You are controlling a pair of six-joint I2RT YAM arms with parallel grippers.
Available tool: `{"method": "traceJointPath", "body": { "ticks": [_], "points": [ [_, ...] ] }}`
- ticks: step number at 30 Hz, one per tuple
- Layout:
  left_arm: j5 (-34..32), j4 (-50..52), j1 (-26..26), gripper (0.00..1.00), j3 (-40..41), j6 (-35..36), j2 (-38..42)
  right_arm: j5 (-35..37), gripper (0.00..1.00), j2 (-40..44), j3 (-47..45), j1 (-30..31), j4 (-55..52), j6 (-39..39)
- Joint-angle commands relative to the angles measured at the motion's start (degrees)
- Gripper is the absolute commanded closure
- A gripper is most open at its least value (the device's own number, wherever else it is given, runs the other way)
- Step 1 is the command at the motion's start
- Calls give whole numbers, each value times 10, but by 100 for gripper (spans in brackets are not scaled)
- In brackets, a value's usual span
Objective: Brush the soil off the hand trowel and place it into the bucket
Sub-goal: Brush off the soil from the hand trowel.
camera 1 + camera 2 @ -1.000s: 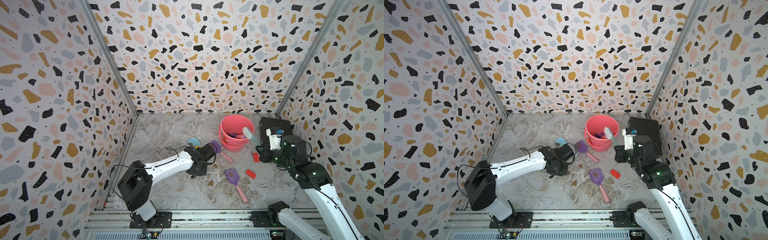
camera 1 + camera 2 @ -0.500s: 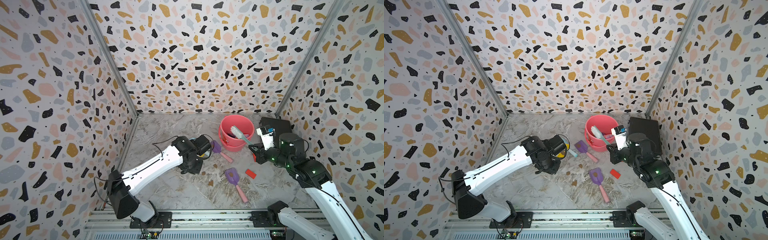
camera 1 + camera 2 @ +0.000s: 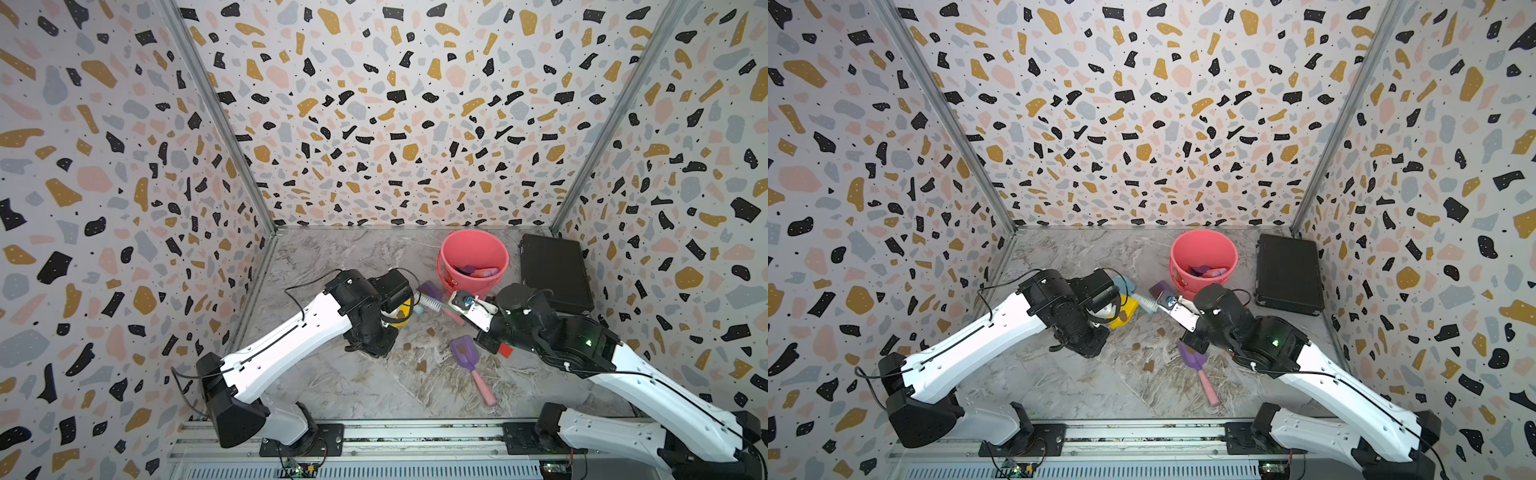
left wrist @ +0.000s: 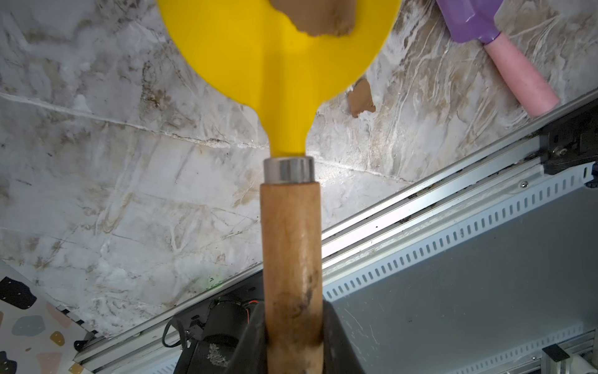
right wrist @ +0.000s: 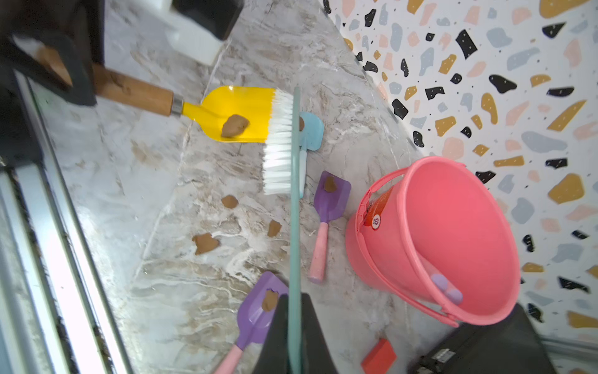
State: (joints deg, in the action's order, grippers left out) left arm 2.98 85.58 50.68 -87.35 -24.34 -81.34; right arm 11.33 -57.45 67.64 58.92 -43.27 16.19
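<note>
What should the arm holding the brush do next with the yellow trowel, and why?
Probably sweep the brush across the blade of the yellow trowel and through the soil blob. The bristles are at the blade's front edge, short of the blob, which sits on the blade.

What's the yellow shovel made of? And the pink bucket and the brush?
Yellow trowel: the blade looks like glossy painted metal, though plastic is possible; the handle is wood, showing grain, with a shiny metal ring. Bucket: smooth, slightly shiny plastic, likely. Brush: stiff white bristles on a thin teal back, probably plastic.
</note>
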Motion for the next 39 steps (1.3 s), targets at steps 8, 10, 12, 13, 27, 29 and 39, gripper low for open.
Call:
{"method": "traceJointPath", "body": {
  "ticks": [8,10,12,13,27,29,39],
  "points": [
    [17,19,-1,100,29,17,18,159,100,-24,-24,136,123,128],
    [22,19,-1,100,29,16,19,161,100,-25,-38,145,137,143],
    [26,19,-1,100,26,16,21,157,100,-30,-43,153,133,151],
    [28,19,-2,100,22,17,21,156,100,-33,-46,156,130,154],
    [47,28,-1,100,5,17,24,208,100,-73,-66,197,106,211],
    [50,29,-2,100,8,15,29,214,100,-68,-74,197,97,204],
    [57,31,-1,100,37,13,49,296,100,-61,-131,206,75,235]
  ]
}}
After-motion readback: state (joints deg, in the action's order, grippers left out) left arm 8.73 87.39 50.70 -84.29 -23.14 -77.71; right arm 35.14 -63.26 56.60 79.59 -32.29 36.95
